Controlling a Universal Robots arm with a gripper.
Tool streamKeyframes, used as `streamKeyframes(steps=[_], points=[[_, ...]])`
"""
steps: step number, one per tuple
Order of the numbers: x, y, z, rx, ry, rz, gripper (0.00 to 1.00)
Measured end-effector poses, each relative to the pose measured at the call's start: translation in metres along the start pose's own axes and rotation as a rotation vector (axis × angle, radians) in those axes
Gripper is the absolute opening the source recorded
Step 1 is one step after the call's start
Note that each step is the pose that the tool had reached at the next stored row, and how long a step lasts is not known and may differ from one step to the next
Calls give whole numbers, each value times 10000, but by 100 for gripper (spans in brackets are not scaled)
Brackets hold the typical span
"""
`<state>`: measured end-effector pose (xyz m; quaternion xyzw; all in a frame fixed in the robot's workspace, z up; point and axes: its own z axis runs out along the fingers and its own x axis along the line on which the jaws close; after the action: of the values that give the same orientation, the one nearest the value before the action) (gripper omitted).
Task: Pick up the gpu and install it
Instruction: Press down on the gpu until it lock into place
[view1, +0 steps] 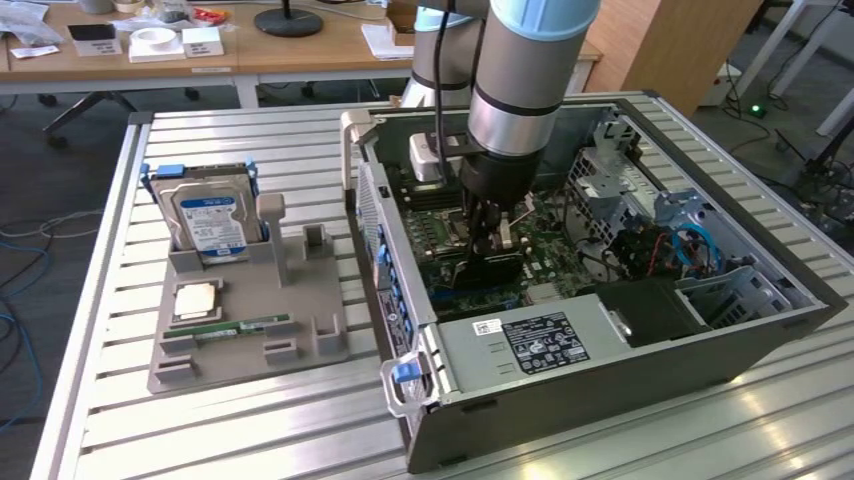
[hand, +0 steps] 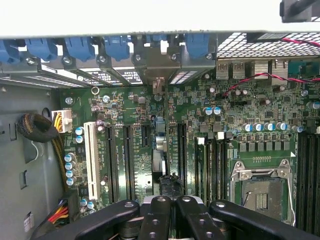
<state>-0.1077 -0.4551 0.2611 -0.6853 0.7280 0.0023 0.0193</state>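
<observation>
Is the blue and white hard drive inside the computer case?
No, the hard drive stands upright in the grey holder on the table, to the exterior view's left of the open computer case.

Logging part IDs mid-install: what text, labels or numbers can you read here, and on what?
No text reads clearly.
Hard drive blue-white label: print too small.
Black sticker on the power supply: white print and logos, unreadable.
Motherboard white markings: blurred.
White labels behind the slot brackets: unreadable.
</observation>
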Motion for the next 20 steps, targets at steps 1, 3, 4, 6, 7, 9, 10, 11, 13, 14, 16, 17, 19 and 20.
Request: streamKeyframes(steps=[1,3,4,6,7,9,10,11,13,14,16,17,19,20], points=[[0,0,0,0,0,0,11],[0,0,0,0,-1,0,11],[0,0,0,0,0,0,11],[0,0,0,0,-1,0,11],[0,0,-1,1,-3,0,11],[-1,0,-9,4,-10,1,11],[-1,0,-18,4,-4,1,11],[-1,0,-29,0,5,0,11],[-2,-1,-38,2,4,0,11],[-2,-1,-38,3,3,0,11],[-4,-1,-40,4,6,0,11],[-7,0,-40,5,6,1,11],[-15,0,-39,7,5,0,11],[-17,0,-39,7,5,0,11]])
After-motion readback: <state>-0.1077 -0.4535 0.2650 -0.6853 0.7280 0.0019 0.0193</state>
